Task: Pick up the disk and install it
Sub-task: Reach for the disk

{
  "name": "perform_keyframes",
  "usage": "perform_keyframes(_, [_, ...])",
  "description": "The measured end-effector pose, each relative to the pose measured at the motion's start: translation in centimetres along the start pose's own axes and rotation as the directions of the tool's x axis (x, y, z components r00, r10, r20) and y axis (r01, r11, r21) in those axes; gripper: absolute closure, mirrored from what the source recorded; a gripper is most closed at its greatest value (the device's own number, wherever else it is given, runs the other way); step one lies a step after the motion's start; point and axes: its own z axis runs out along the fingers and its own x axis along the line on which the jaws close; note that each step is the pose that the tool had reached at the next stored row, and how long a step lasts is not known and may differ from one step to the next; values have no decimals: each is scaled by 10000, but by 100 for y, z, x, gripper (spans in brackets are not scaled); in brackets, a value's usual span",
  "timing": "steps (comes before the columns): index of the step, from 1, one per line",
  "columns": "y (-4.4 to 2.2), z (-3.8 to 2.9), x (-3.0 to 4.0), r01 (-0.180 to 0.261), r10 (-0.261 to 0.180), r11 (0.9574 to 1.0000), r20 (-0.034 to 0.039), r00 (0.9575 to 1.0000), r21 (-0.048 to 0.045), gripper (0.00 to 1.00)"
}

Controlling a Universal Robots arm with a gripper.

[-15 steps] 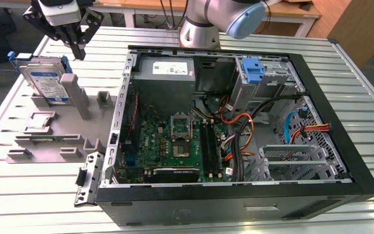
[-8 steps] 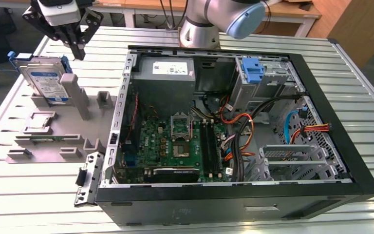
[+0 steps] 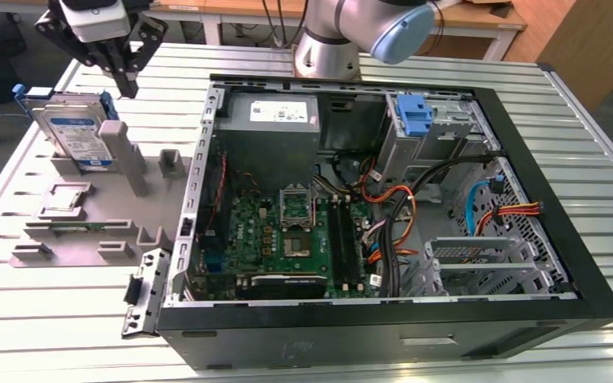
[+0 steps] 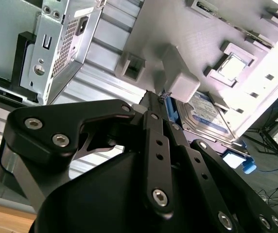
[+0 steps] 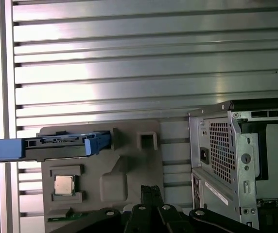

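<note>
The open case lies nearest. At the exterior view's left, on the grey holder, the disk leans on edge, not yet picked. Just beyond it the gripper hovers, closed and empty. I judge this is the approach; grasping calls for opening first.

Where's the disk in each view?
Exterior view: disk leans upright on the grey fixture plate, at the exterior view's left of the computer case, just below the gripper.
Second wrist view: label face showing, just past the gripper's tip, beside a grey post.
First wrist view: edge-on, blue bracket, along the plate's edge.
Shared landmark: the fixture plate.
</note>
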Motion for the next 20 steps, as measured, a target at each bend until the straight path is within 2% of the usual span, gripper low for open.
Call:
perform_keyframes(7, [12,7,89,0,0,10000,0,10000,0,90])
perform_keyframes(14, [90,21,241,-1,1,10000,-1,10000,1,90])
perform_keyframes(20, [97,25,256,0,0,10000,-1,10000,0,90])
